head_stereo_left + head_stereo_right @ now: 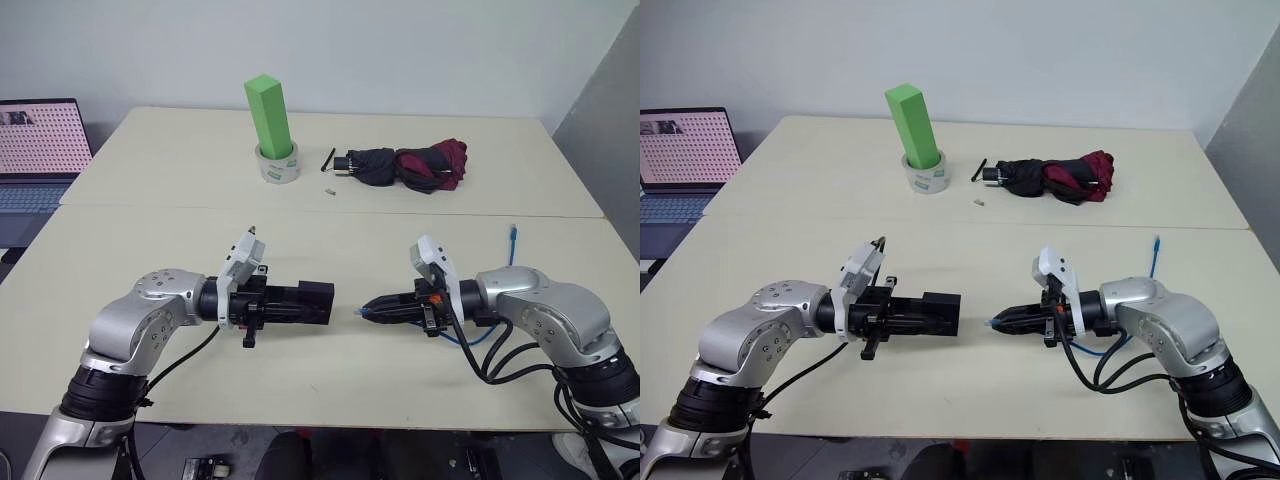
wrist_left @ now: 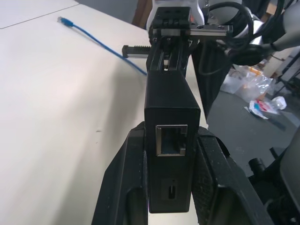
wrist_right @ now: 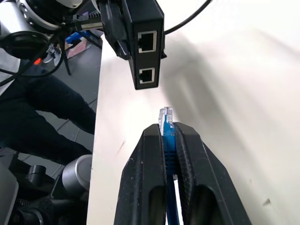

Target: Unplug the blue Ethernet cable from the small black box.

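Pale cream table against a plain white wall; we see a seam running across between two tabletops. Laptop sits at the far left edge. Far side holds a green block standing in a tape roll, plus a folded umbrella. Our left gripper is clamped on the small black box, held above the near tabletop, its ports bare. Right gripper pinches the blue Ethernet cable just behind its clear plug, plug near the box but apart. Cable's other end lies on the table.
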### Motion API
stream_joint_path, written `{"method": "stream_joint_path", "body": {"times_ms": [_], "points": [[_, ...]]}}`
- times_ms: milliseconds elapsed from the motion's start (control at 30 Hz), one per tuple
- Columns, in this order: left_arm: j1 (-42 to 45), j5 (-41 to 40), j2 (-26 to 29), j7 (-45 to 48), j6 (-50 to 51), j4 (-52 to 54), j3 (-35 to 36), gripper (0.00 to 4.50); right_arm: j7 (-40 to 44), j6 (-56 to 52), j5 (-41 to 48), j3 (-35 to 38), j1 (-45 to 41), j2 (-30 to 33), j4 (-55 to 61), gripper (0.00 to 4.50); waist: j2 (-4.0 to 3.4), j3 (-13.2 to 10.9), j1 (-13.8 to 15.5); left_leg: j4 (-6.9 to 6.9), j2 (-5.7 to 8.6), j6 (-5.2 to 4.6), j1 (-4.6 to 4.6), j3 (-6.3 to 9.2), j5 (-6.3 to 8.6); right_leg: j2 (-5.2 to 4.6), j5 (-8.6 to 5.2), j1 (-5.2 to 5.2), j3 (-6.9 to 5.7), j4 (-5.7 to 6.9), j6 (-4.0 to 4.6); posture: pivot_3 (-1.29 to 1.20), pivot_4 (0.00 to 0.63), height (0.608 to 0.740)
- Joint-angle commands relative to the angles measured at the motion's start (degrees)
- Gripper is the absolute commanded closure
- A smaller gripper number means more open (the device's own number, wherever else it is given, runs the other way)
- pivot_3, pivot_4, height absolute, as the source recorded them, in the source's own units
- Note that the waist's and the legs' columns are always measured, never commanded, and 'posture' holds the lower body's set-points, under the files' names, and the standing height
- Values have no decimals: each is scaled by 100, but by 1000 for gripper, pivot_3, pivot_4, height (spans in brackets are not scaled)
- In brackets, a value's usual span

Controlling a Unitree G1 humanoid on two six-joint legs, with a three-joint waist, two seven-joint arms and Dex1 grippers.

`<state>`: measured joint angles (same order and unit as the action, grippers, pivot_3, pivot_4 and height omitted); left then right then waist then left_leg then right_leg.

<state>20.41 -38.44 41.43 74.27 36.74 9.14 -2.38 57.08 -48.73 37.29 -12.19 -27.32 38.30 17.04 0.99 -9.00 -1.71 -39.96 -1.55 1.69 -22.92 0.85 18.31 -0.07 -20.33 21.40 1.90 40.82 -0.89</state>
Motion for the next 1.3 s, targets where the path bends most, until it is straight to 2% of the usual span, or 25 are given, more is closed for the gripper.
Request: {"method": "stream_joint_path", "body": {"times_ms": [33,133,200,267,533,667,733,833,1100,1167,1300], "points": [[-98,165,45,-223,-262,-19,256,3708,-1109,1441,-1434,209,3,-127,-1173,4480,4,2,-1,0,1,0,-1,-2,0,0,0,1,2,-1,0,0,150,740],[-129,379,-21,-414,-450,-157,228,3708,-1824,2268,-2211,248,-76,-307,-2094,4480,0,-1,8,-1,3,1,1,-4,-1,-1,0,0,4,1,0,0,150,740],[-149,530,-68,-516,-623,-247,195,3708,-2033,2599,-2459,334,-89,-372,-2487,3781,0,-1,0,0,1,15,-1,-9,-9,-1,0,6,7,3,0,0,150,740],[-133,587,-125,-612,-704,-309,220,3709,-2029,2731,-2520,401,-73,-408,-2610,3512,-2,-2,-6,3,0,19,-2,-13,-11,0,0,10,9,3,0,0,150,740],[75,1275,-635,-1651,-1599,-928,432,3709,-979,2098,-1841,714,226,-20,-1540,1511,-4,-4,16,2,-1,19,-3,-15,-11,-1,0,9,10,3,0,0,150,740],[142,1932,-1032,-2713,-2527,-1456,665,3708,-494,1732,-1414,775,260,255,-638,511,-4,-4,17,2,-1,18,-2,-15,-10,-1,0,7,11,3,0,0,150,740],[177,2345,-1228,-3368,-3191,-1829,815,3708,-472,1517,-1192,765,125,178,-188,511,-4,-4,18,2,-1,17,-2,-14,-10,-1,0,8,11,3,0,0,150,740],[260,2443,-1559,-4017,-3685,-2295,1111,3708,-720,1290,-1125,557,-142,-181,198,511,-3,-3,-14,2,-5,17,1,-15,-10,1,0,9,11,7,0,0,150,740],[635,2494,-1950,-4849,-4335,-3707,1525,3708,-752,1122,-1280,16,-540,-640,324,511,4,0,30,-3,4,19,-5,-10,-11,-11,0,9,1,5,0,0,150,740],[639,2462,-1966,-4813,-4344,-3882,1537,3008,-734,1128,-1305,-36,-566,-643,288,493,4,0,19,-4,5,19,-5,-11,-11,-11,0,9,1,5,0,0,150,740],[552,2453,-1950,-4683,-4358,-4005,1506,2159,-771,1095,-1349,-30,-575,-693,267,493,4,0,13,-4,3,20,-4,-10,-11,-12,0,9,-2,6,0,0,150,740]]}}
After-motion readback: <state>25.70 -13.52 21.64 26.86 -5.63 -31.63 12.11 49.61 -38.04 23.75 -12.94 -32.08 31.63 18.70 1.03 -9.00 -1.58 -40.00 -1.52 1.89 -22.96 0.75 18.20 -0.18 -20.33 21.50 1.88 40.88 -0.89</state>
